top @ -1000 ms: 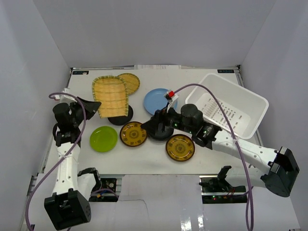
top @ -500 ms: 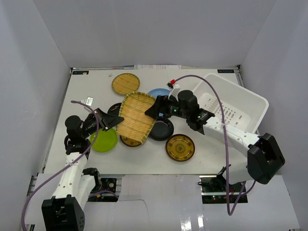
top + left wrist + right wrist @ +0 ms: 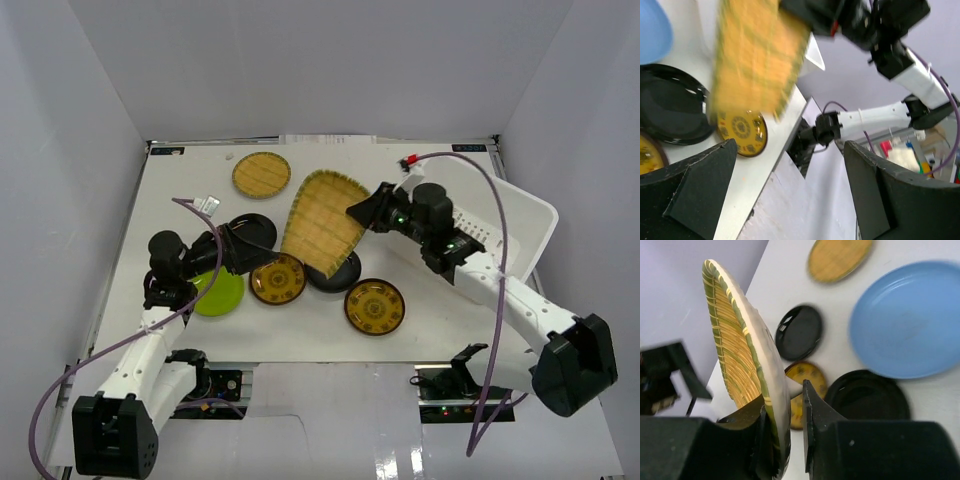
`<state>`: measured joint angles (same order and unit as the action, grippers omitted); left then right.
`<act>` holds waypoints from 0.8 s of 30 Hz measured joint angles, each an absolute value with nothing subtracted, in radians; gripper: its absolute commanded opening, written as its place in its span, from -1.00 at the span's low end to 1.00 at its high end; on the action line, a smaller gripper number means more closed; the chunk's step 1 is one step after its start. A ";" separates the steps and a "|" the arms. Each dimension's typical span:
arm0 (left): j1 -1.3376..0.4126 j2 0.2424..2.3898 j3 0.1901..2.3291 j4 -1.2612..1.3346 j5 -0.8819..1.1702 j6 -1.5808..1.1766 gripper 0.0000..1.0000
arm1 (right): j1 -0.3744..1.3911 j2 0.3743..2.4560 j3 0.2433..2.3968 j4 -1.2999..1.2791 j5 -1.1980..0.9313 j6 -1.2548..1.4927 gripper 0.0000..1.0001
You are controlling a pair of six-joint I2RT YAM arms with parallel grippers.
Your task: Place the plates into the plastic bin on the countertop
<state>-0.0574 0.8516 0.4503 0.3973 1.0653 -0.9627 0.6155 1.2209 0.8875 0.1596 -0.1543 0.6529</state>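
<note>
A large tan woven plate (image 3: 322, 222) (image 3: 732, 345) hangs tilted on edge above the countertop (image 3: 180, 200), and my right gripper (image 3: 364, 210) (image 3: 787, 437) is shut on its rim. To its left, my left gripper (image 3: 238, 250) (image 3: 790, 195) stands open and empty, apart from that plate (image 3: 757, 55). Lying flat are a small tan plate (image 3: 262, 175), two black plates (image 3: 256, 226) (image 3: 342, 272), two amber plates (image 3: 277, 279) (image 3: 375, 306) and a lime green plate (image 3: 220, 293). The light blue plate (image 3: 910, 320) lies under the held plate. The plastic bin (image 3: 528, 222) sits at the right, behind my right arm.
White walls close in the countertop at the back and on both sides. The right arm's purple cable (image 3: 480, 170) arches over the bin. The left arm's cable (image 3: 210, 230) loops above the green plate.
My left gripper has let go of the large woven plate and opened. My right gripper has shut on the plate's rim and carried it up and to the right.
</note>
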 measured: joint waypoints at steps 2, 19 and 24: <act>-0.117 0.849 0.467 0.363 1.065 -0.912 0.96 | 0.510 1.163 0.888 0.121 -0.121 0.649 -0.85; -0.277 0.809 0.504 0.081 1.018 -0.683 0.96 | -0.080 0.875 0.699 -0.058 0.369 0.742 -0.85; -0.279 0.808 0.525 0.005 0.956 -0.638 0.96 | -0.079 0.931 0.649 -0.066 0.371 0.756 -0.84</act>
<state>-0.2790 0.8082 0.5255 0.0048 0.9558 -0.6380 -0.0792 0.9306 0.6491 -0.0662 0.3706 0.7563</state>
